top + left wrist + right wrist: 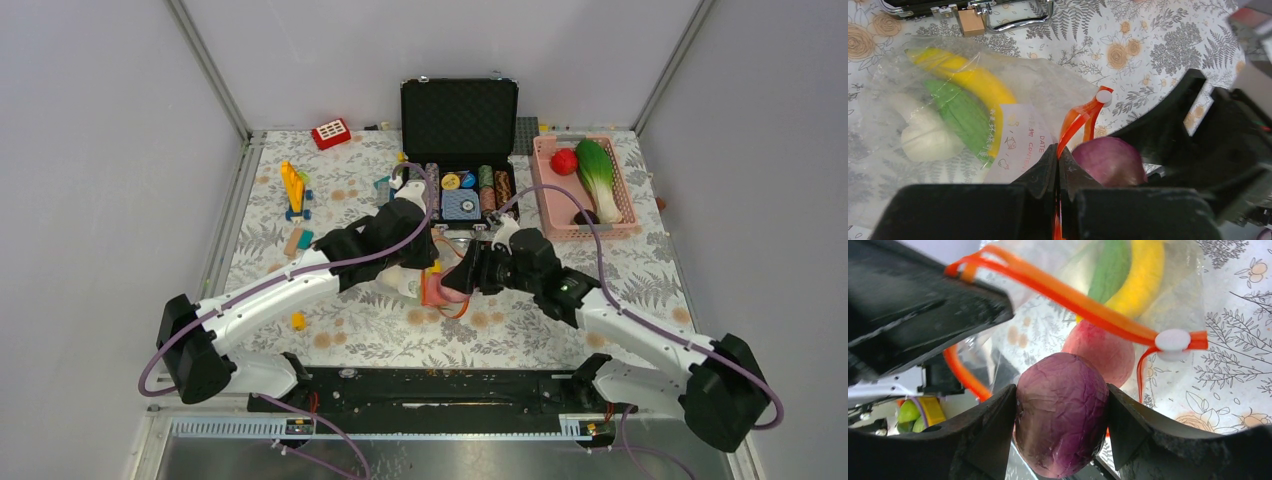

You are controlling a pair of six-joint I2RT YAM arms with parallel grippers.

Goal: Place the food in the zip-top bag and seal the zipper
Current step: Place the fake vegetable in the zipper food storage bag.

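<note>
The clear zip-top bag (1043, 92) lies on the floral table and holds a yellow banana (973, 82), a green piece (960, 117) and a white piece (925, 137). My left gripper (1058, 161) is shut on the orange-red zipper (1075, 122) and lifts the bag's mouth. My right gripper (1060, 415) is shut on the purple ball (1060, 412) right at the open mouth. The zipper (1073, 300) with its white slider (1172, 341) runs above the ball. A pinkish fruit (1098, 350) lies inside. From above, both grippers meet at the bag (405, 283).
A pink mesh basket (585, 232) at the back right holds a red round fruit (564, 161) and a green-white cabbage (598, 175). An open black case (460, 120) with poker chips stands behind the bag. Building blocks (294, 190) lie at the left.
</note>
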